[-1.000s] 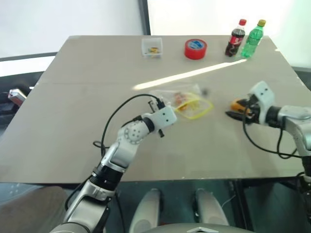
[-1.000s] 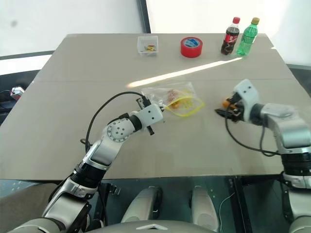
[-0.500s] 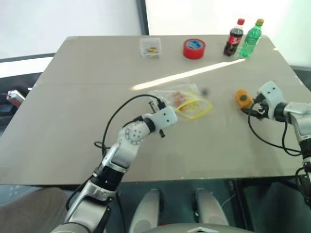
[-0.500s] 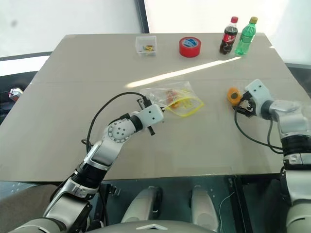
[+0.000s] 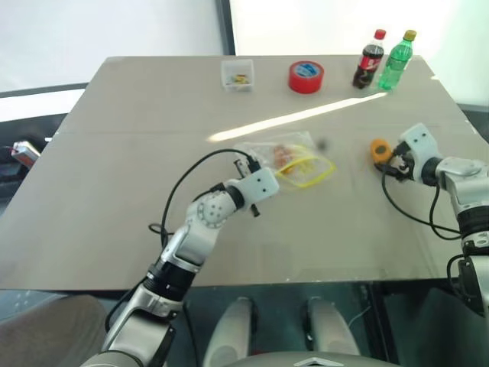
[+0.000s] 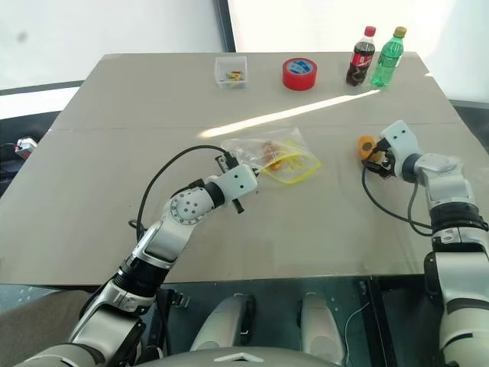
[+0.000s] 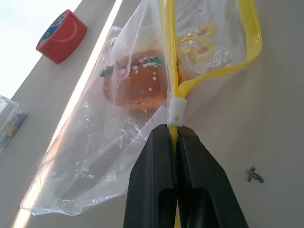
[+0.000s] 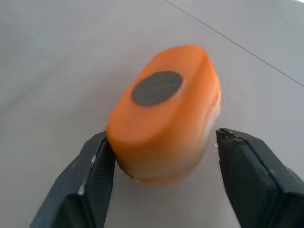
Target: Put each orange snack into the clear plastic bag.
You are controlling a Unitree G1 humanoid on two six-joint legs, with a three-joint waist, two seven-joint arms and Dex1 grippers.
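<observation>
Grey surface [image 5: 137, 176], one snack [image 7: 135, 84] lying bagged already.
Your left tool [image 7: 173, 137] is pinching the bag [image 7: 95, 156]; your right tool [image 8: 164, 156] is straddling the second snack [image 8: 164, 128], not yet clamped.

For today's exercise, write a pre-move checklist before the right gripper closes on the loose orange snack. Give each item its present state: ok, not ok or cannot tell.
1. Orange snack sits between the right gripper's fingers: ok.
2. Both fingers touching the snack: not ok, one side shows a gap.
3. Left gripper pinching the clear bag's yellow strip: ok.
4. Other snack already in the bag: ok.
5. Bag mouth open wide enough: cannot tell.
6. Table free between snack and bag: ok.
</observation>
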